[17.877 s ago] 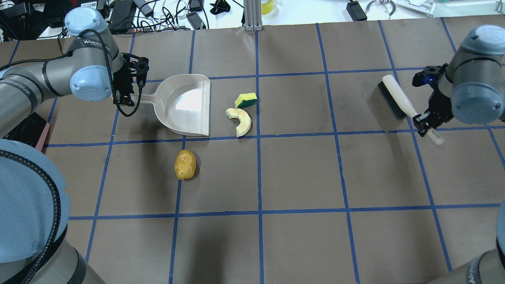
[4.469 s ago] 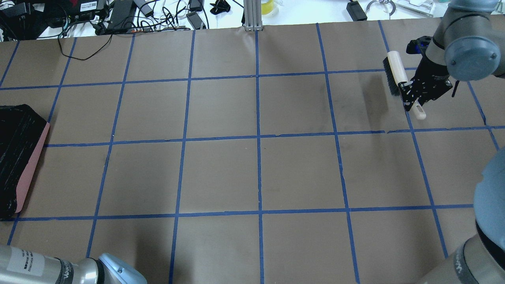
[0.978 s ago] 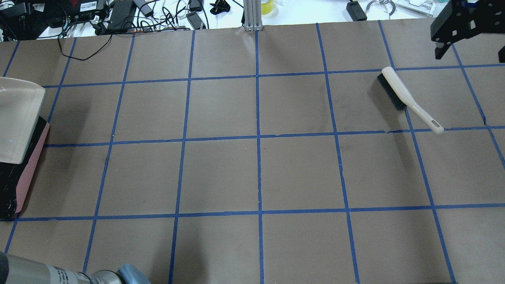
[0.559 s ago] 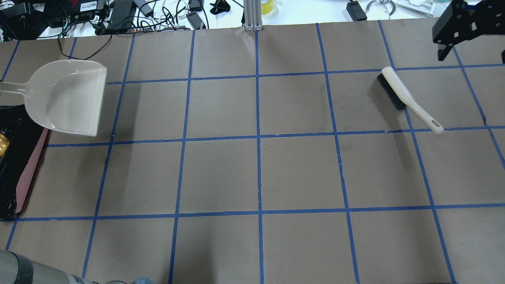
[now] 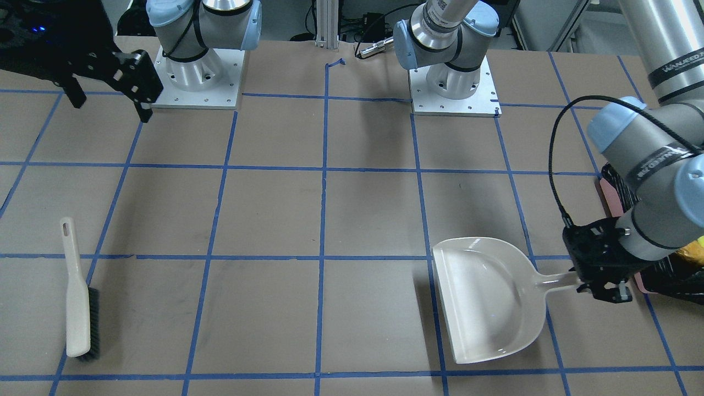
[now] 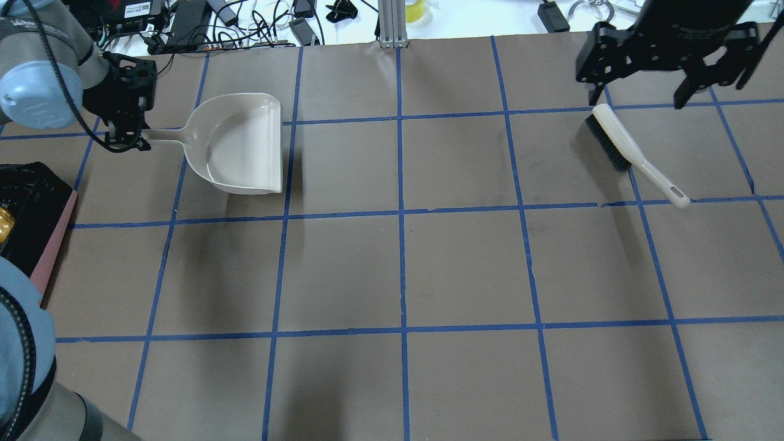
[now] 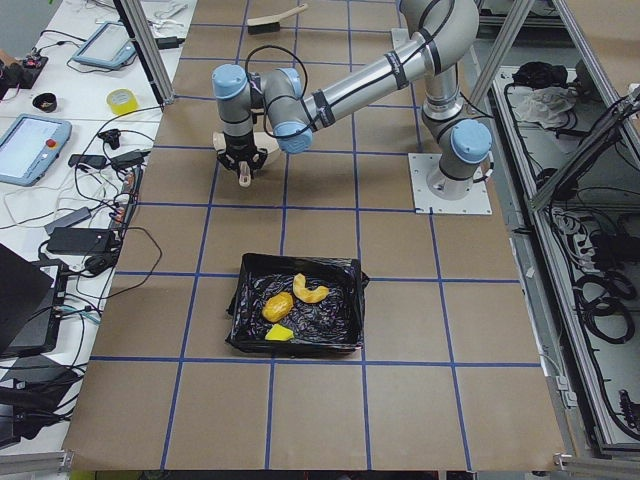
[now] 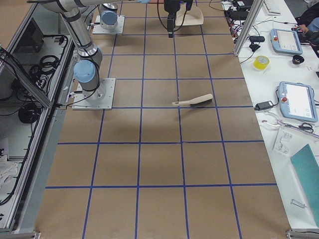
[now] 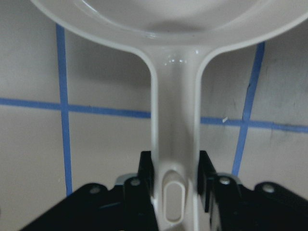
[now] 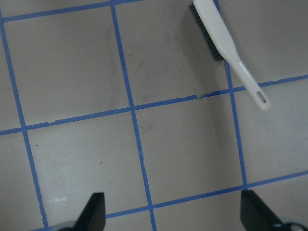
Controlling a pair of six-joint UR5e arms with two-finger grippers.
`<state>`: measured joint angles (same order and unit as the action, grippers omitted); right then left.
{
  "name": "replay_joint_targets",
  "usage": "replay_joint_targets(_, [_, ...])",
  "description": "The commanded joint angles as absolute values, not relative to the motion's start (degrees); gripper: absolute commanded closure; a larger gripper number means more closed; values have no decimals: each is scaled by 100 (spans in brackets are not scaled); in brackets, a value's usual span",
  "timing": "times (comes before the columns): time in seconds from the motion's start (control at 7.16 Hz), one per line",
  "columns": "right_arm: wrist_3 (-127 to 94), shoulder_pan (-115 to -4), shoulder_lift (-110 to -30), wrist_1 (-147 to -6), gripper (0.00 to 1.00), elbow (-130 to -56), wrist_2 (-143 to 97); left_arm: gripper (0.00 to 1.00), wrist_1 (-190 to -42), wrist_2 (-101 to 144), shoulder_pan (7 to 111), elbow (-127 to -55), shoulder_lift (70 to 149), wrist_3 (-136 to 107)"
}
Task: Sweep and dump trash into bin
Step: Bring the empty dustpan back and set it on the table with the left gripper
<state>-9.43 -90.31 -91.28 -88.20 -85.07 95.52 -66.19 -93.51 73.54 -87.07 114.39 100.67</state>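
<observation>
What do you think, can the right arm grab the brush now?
Probably yes. The right gripper is open, empty and raised close by the brush, which lies alone on the table with nothing on it or around it. It should only need to move sideways over the handle and lower onto it.

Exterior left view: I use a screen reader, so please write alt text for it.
A black-lined bin on the brown gridded table holds three yellowish trash pieces. Beyond it, the left gripper holds a beige dustpan by its handle.
</observation>
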Motion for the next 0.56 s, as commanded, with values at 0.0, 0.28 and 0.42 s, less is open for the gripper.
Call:
replay_joint_targets(0.0, [-1046,-9351,-8947,-9211,0,-8823,9519,100,-6548,-9282,7629,-8684,11775,9685])
replay_joint_targets(0.28, [-915,-9352,-8912,-9237,0,-8842,8782,100,-6277,-9220,7673,-8727,11821,10261])
replay_joint_targets(0.42, [-897,-9352,-8903,-9220,0,-8868,8798,100,-6284,-9220,7699,-8736,11795,10379])
